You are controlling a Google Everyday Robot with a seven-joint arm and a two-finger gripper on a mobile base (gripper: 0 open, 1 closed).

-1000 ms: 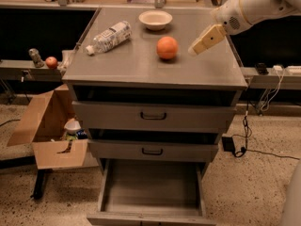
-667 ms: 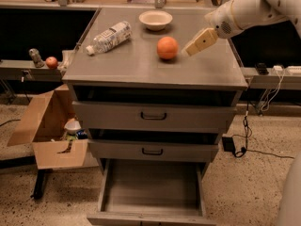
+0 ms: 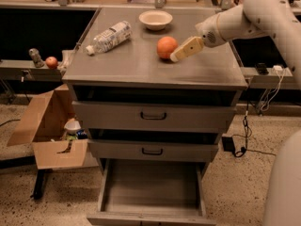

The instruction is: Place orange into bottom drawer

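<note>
The orange [image 3: 166, 46] sits on the grey cabinet top [image 3: 141, 65], right of centre, in front of the cream bowl [image 3: 155, 19]. My gripper [image 3: 181, 52] reaches in from the right, its cream fingers [image 3: 187, 48] right beside the orange's right side, at or very near touching it. The bottom drawer [image 3: 151, 187] is pulled open below, its grey floor bare. The two upper drawers with black handles are shut.
A plastic water bottle [image 3: 109, 36] lies on the cabinet top at the left. A small red-orange fruit [image 3: 51, 62] rests on a ledge left of the cabinet. An open cardboard box [image 3: 47, 128] stands on the floor at the left. Cables and a power brick [image 3: 228, 143] lie at the right.
My gripper has moved left across the cabinet top, from well right of the orange to right beside it. The orange has not moved.
</note>
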